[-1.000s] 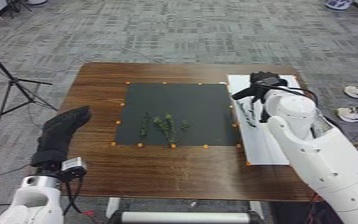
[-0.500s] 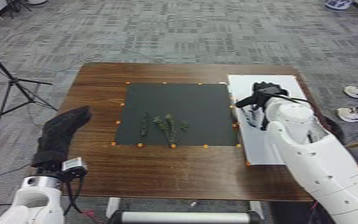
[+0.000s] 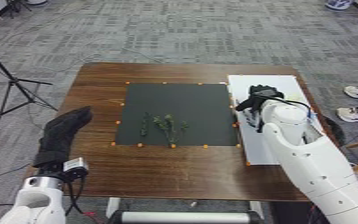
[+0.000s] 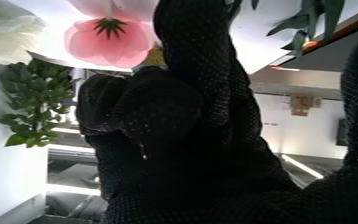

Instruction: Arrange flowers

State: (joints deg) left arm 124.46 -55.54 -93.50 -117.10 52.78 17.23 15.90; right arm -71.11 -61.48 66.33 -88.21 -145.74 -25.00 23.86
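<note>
Flower sprigs (image 3: 167, 125) lie on the dark mat (image 3: 177, 100).

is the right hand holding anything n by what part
It cannot be told: a pink flower and green leaves show beside the right hand, but no hold on either is visible.

I record: pink flower (image 4: 91, 42), cream-white flower (image 4: 7, 40), green leaves (image 4: 33, 100); dark grey mat (image 3: 177, 102), white board (image 3: 262, 150); brown wood-grained counter (image 3: 158, 172); grey patchwork-patterned carpet (image 3: 184, 37).
</note>
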